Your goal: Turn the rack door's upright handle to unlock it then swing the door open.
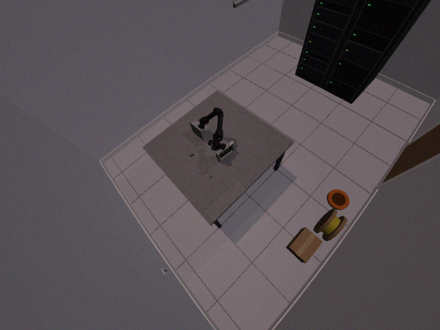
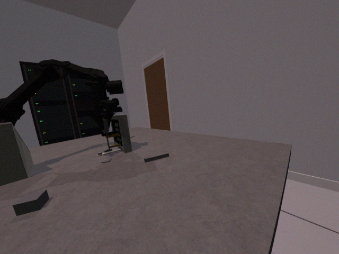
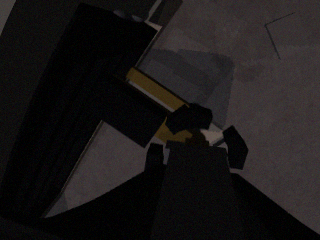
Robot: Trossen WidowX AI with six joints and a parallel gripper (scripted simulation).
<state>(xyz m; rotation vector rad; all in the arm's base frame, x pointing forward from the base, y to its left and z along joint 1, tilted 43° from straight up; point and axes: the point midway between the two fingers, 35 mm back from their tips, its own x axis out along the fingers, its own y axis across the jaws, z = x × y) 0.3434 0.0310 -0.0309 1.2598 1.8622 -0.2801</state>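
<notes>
The gripper (image 1: 216,144) (image 2: 104,133) (image 3: 195,179) is clamped on the yellow handle (image 3: 172,136). In the wrist view, the dark rack (image 2: 126,134) (image 3: 65,95) stands toward ten o'clock from the fingertips.

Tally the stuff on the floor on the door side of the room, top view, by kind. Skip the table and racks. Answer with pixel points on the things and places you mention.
Orange ring (image 1: 330,204): 1
Spool with yellow winding (image 1: 333,225): 1
Cardboard box (image 1: 304,245): 1
Total: 3
</notes>
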